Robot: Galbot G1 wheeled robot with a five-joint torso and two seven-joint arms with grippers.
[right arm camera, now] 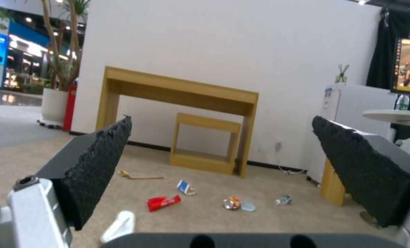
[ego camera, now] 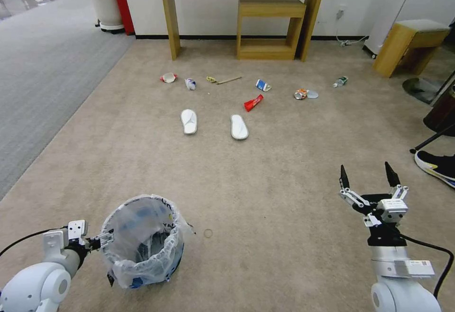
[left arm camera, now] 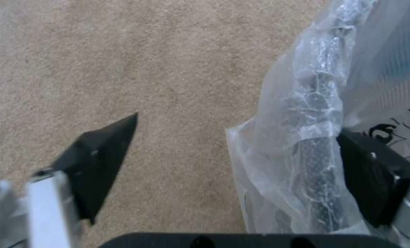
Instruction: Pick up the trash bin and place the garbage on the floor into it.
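The left arm is reaching low at the robot's left, its left gripper [ego camera: 105, 239] spreading its fingers [left arm camera: 97, 162] wide; the right arm is extending forward at the right, its right gripper [ego camera: 368, 175] pointing ahead and holding its black fingertips [right arm camera: 92, 165] well apart.

The trash bin [ego camera: 142, 243], lined with a crinkled clear bag, stands upright on the beige floor [ego camera: 265, 184]. The garbage lies well apart: two white slippers [ego camera: 189, 121], a red packet [ego camera: 253, 102], a small bottle [ego camera: 340, 82].
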